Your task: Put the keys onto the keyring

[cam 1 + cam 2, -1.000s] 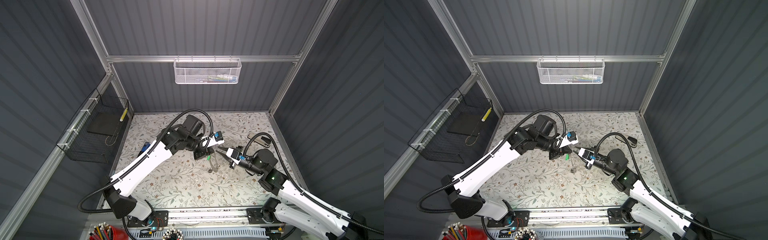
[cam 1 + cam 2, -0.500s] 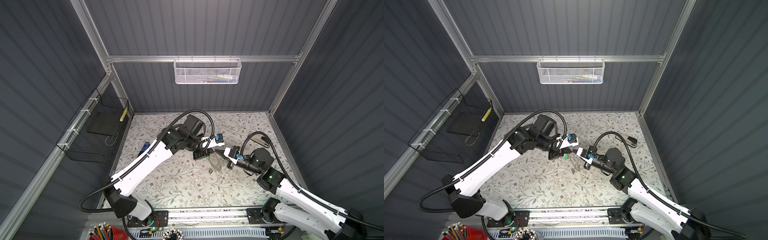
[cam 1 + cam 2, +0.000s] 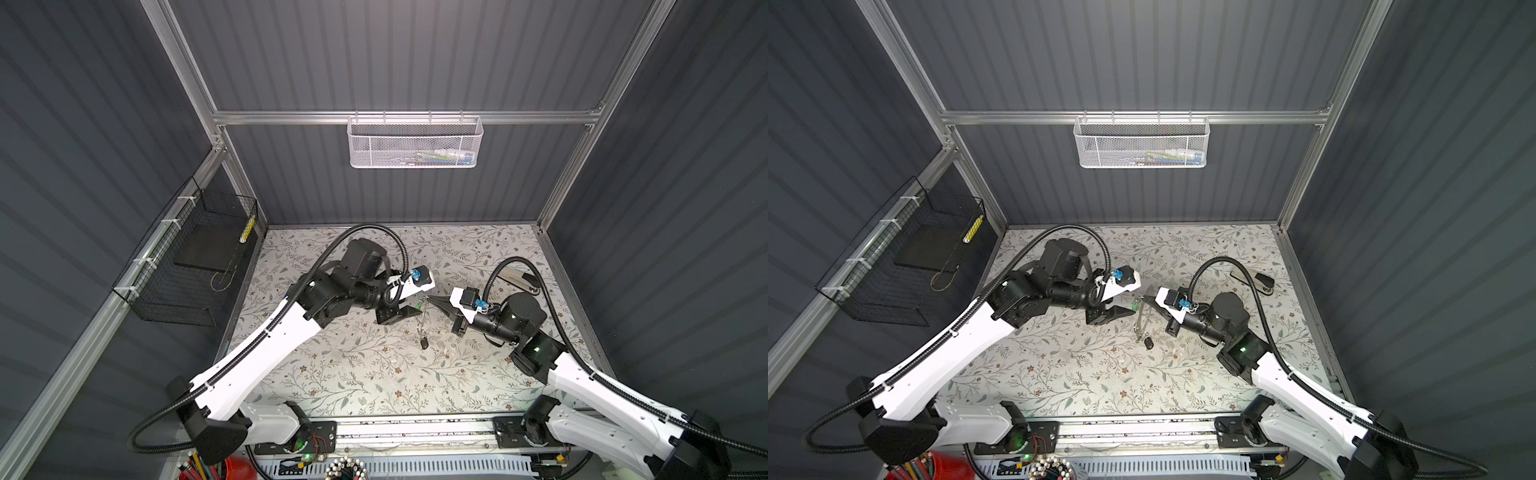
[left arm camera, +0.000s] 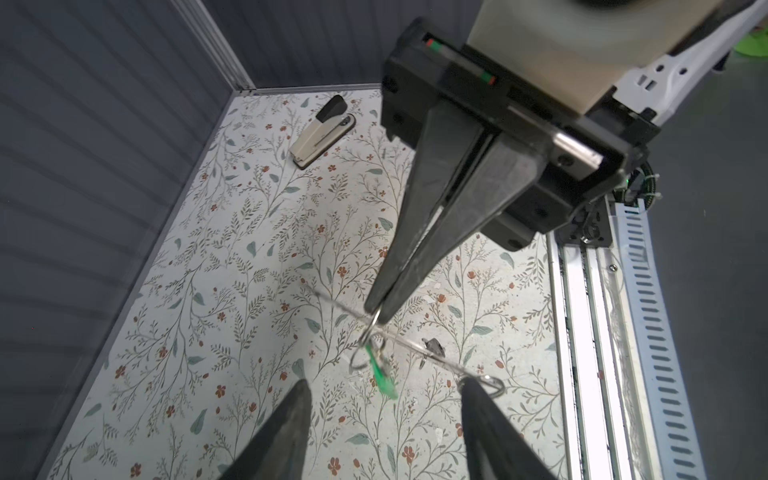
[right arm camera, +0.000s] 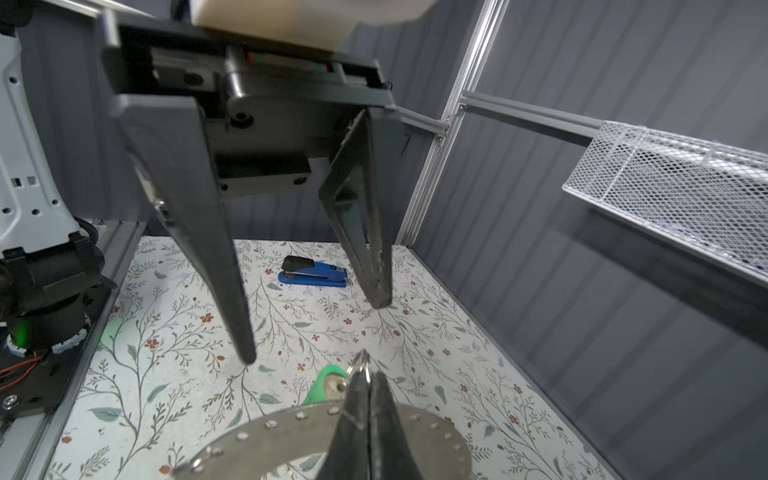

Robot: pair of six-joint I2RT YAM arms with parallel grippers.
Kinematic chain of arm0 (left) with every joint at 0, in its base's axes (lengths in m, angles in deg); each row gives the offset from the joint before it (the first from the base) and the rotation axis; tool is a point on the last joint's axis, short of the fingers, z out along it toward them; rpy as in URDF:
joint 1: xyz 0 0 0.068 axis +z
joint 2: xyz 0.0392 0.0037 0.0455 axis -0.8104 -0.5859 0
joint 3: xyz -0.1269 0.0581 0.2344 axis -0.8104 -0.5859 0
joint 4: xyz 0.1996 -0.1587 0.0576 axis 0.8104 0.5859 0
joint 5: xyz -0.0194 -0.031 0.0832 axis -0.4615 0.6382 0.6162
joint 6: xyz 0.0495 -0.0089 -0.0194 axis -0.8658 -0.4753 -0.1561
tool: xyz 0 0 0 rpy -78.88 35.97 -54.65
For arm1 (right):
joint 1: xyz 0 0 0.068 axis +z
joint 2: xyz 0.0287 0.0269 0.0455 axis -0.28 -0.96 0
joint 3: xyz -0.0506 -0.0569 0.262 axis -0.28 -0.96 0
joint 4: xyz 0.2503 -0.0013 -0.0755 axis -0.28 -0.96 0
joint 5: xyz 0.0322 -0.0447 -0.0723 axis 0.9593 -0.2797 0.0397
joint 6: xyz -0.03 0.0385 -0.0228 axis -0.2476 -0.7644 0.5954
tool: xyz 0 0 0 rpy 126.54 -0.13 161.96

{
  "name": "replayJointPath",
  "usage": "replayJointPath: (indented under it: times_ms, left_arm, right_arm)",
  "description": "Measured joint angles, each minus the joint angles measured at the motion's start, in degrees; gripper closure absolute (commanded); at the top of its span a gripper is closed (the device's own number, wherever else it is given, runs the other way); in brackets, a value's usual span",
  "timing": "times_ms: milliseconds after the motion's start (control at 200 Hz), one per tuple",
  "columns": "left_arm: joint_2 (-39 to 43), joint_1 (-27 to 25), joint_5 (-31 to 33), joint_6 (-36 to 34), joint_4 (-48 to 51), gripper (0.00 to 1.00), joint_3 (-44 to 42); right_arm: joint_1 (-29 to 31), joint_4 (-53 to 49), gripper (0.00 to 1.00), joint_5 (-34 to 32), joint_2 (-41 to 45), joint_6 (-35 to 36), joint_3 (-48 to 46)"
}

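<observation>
the keyring [image 5: 291, 424] is a flat, thin grey metal disc with a wide round hole and a row of tiny holes along its rim. in both top views it shows almost edge-on as a slim sliver [image 3: 1141, 320], standing steeply over the middle of the flowered tabletop [image 3: 1059, 374], between the two arms. a green tag [image 5: 318, 392] with a metal eyelet hangs at its upper rim, right beside the grip, on a small wire ring. a black tag [image 3: 1148, 343] dangles at its lower end; whether it rests on the tabletop cannot be told.

the right tool [image 4: 377, 313] is closed tight, its two fingertips pressed together on the keyring's upper rim, and it alone carries the disc.

the left tool [image 5: 313, 329] faces it with its fingers [image 5: 232, 291] spread moderately wide and holds nothing. from the left wrist view the green tag hangs in the gap just ahead of its tips. one tip lies very near the keyring's far edge, and contact there cannot be told.
</observation>
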Motion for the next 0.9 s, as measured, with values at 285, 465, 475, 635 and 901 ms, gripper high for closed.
replayJointPath:
  times_ms: [285,465,475,635,901]
  left_arm:
    - [5.5,1.0,0.0,7.6,-11.0,0.48,-12.5]
    - [5.5,1.0,-0.3,10.3,-16.2,0.58,-15.3]
    - [5.5,1.0,-0.3,10.4,-16.4,0.58,-15.3]
    - [6.0,1.0,-0.4,11.2,-17.9,0.34,-15.4]
    - [10.8,1.0,2.3,10.8,-15.8,0.38,-14.1]
  right_arm:
    - [0.0,5.9,1.0,1.9,-1.6,-4.5,-0.2]
    - [0.0,8.4,1.0,2.6,-2.0,-5.6,-0.3]
    - [0.0,8.5,1.0,2.6,-2.0,-5.6,-0.3]
    - [0.0,9.2,1.0,2.6,-2.1,-5.7,-0.8]
    - [0.0,9.3,1.0,2.6,-2.2,-5.6,-0.8]
